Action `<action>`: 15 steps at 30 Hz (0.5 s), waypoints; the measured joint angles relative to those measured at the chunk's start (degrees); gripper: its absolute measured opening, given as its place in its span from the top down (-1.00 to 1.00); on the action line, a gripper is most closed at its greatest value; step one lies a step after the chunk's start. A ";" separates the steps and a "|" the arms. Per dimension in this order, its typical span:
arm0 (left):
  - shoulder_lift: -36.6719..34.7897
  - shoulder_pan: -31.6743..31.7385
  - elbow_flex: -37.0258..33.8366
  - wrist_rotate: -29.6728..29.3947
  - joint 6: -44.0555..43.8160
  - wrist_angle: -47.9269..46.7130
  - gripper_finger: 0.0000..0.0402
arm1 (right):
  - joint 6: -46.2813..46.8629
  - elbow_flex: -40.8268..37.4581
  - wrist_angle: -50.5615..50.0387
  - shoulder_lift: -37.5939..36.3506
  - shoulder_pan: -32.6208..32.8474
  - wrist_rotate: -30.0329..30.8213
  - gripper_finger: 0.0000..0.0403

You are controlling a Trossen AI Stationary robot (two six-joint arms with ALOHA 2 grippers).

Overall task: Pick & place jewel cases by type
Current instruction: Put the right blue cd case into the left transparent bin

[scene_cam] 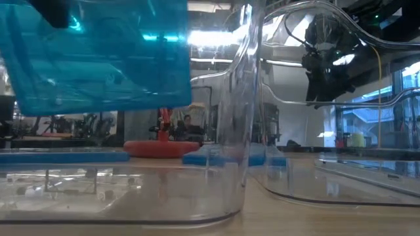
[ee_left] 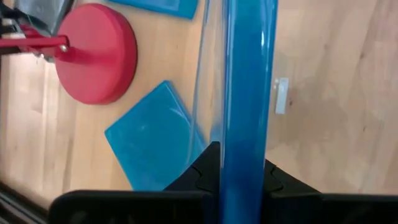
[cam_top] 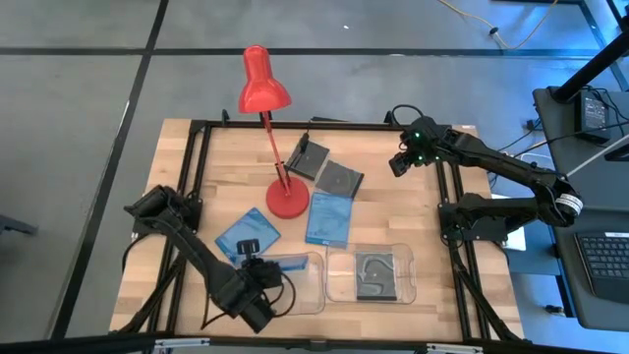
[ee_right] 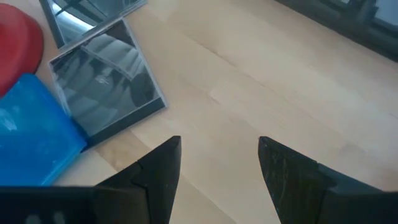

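blue jewel case (ee_left: 245, 93) clamped edge-on in left gripper (ee_left: 239, 177) above left clear tray (cam_top: 307, 285); right gripper (ee_right: 217, 162) half open, nothing held.

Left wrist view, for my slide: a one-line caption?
Left gripper holds a blue case on edge above the clear tray.

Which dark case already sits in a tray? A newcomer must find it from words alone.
Start at the red desk lamp mid-table and go to the two clear trays along the near edge. In the right tray lies a dark grey jewel case, flat. Unlike the two other dark cases beside the lamp, it alone is inside a tray.
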 joint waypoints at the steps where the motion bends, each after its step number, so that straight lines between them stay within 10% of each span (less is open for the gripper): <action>1: 0.00 0.40 0.00 -0.40 0.55 0.41 0.84 | -0.02 0.00 0.00 0.00 0.00 0.76 -0.07; 15: 5.36 3.92 -0.02 7.24 6.42 2.14 0.83 | -2.32 -0.02 -0.01 0.02 -0.02 3.45 -0.07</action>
